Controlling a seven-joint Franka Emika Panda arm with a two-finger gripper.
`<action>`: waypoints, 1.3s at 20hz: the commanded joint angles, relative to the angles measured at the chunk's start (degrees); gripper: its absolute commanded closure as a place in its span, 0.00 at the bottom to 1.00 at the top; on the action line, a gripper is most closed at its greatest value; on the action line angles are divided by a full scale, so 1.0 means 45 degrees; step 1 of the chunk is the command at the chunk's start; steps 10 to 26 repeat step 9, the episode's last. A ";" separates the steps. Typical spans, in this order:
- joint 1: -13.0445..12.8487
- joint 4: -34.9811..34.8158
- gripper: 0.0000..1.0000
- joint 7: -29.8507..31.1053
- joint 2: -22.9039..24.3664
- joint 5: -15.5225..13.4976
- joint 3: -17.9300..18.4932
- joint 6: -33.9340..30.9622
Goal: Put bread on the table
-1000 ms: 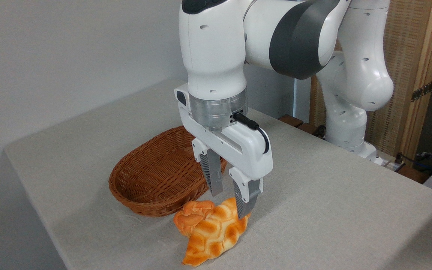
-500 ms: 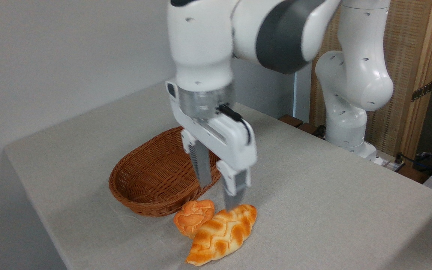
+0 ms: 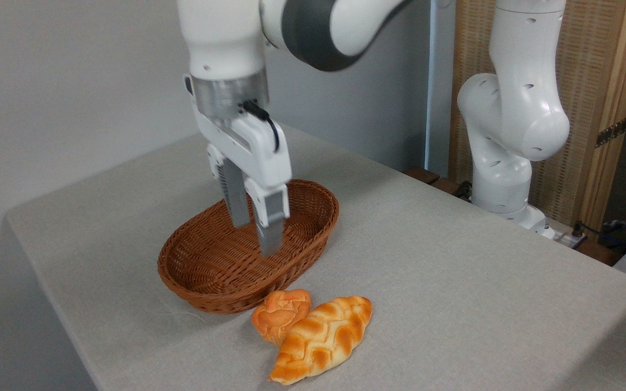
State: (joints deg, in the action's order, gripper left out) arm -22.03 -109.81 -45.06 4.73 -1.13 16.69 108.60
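Observation:
The bread (image 3: 321, 339), a long braided golden-orange loaf, lies flat on the table (image 3: 454, 271) near the front edge, touching a small round orange bun (image 3: 281, 321) on its left. My gripper (image 3: 255, 233) hangs above the wicker basket (image 3: 237, 260), well up and to the left of the loaf. Its fingers stand wide open with nothing between them.
The brown oval basket holds nothing that I can see. The robot's white base (image 3: 508, 163) stands at the back right, with a wooden screen (image 3: 601, 81) behind it. The table's front-left edge runs well to the left of the loaf.
The loaf has been let go and now lies flat on the cloth. The gripper has risen and swung left, from over the loaf to over the basket.

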 commanded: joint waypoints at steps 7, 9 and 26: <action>0.0052 0.0476 0.00 0.1439 0.0100 -0.0119 -0.0837 -0.0325; 0.0052 0.0456 0.00 0.1419 0.0062 -0.0099 -0.0818 -0.0345; 0.0052 0.0456 0.00 0.1419 0.0062 -0.0099 -0.0818 -0.0345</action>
